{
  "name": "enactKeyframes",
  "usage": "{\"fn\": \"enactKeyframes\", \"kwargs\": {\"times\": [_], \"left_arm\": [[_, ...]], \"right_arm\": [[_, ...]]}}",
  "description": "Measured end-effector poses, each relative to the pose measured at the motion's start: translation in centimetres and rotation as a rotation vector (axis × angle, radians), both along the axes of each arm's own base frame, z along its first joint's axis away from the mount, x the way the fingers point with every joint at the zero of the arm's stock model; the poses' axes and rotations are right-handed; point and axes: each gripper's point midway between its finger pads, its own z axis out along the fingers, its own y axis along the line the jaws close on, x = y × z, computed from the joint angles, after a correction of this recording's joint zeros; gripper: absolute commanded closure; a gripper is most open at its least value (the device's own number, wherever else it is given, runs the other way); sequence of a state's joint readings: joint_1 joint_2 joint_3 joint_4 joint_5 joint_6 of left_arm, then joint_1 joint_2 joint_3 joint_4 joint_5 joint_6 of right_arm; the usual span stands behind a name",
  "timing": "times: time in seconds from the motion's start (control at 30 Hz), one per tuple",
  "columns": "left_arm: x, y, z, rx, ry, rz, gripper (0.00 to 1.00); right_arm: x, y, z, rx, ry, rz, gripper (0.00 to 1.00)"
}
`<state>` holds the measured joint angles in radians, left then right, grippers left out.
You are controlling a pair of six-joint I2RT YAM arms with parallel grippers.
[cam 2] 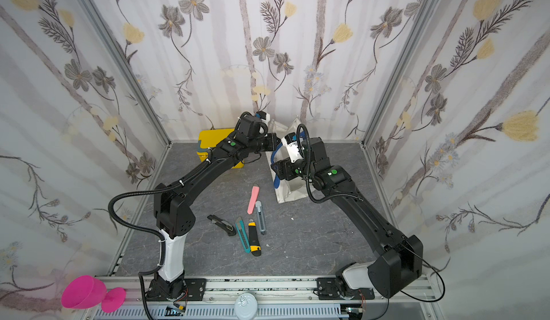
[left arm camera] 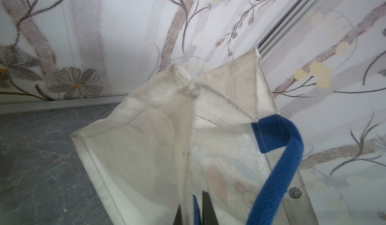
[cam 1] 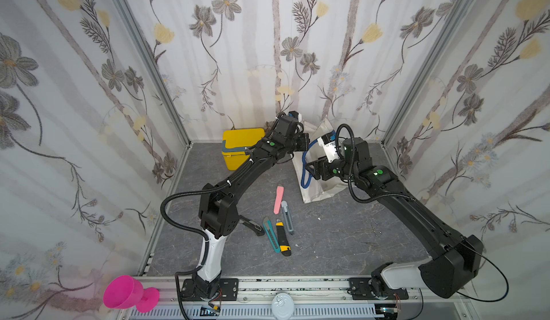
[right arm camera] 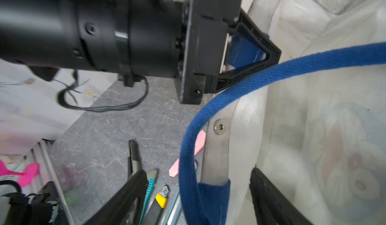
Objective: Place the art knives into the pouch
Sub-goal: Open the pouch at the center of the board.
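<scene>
The pouch is a white canvas bag with blue handles, standing at the back of the table. My left gripper is shut on the pouch's left rim at a blue handle patch, holding that side up. My right gripper is open, its jaws straddling the same rim and its blue handle without pinching them. Several art knives lie loose on the table in front: pink, grey, teal, black-and-yellow and black.
A yellow box with a grey handle stands back left, behind my left arm. Thin metal forceps lie on the right, beside my right arm. A pink goblet lies outside the front left corner. Patterned walls close three sides.
</scene>
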<state>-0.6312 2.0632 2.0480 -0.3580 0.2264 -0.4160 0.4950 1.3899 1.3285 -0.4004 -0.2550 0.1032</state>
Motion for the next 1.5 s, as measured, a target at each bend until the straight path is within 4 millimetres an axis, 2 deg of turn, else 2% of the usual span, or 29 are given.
{"fn": "enactKeyframes", "kwargs": {"times": [0.17,0.33,0.37,0.47,0.57,0.63,0.77,1.03,1.27,1.5], "left_arm": [[-0.2,0.1,-0.4,0.01,0.015,-0.002,1.0],[-0.3,0.2,0.0,0.007,0.01,-0.002,1.0],[-0.3,0.1,0.1,0.006,0.009,-0.003,1.0],[-0.3,0.1,0.1,0.005,0.007,-0.003,1.0],[-0.3,0.1,0.1,0.01,0.003,-0.006,1.0],[-0.3,0.2,0.1,0.011,0.003,-0.006,1.0],[-0.3,0.4,-0.2,0.027,0.007,-0.007,1.0],[0.0,1.2,-0.7,0.043,0.016,0.012,1.0],[-0.3,2.8,-2.9,0.079,0.055,0.038,1.0],[-1.8,3.5,-2.5,0.074,0.029,0.017,1.0]], "right_arm": [[-0.8,1.0,-0.8,-0.056,-0.006,0.035,0.26],[-0.3,1.0,-2.3,-0.156,-0.017,0.006,0.31],[-0.3,1.0,-2.5,-0.172,-0.02,0.002,0.35],[-0.2,1.1,-3.0,-0.205,-0.026,-0.006,0.59],[0.0,0.6,-2.7,-0.216,-0.043,-0.032,0.65],[0.0,0.2,-2.3,-0.211,-0.063,-0.044,0.74],[-0.3,-0.1,-1.3,-0.182,-0.094,-0.057,0.75],[-0.9,-1.8,-0.7,-0.136,-0.102,-0.103,0.76],[-0.1,-5.3,0.5,-0.044,-0.086,-0.226,0.73],[1.6,-8.9,2.4,0.06,-0.098,-0.351,0.7]]}}
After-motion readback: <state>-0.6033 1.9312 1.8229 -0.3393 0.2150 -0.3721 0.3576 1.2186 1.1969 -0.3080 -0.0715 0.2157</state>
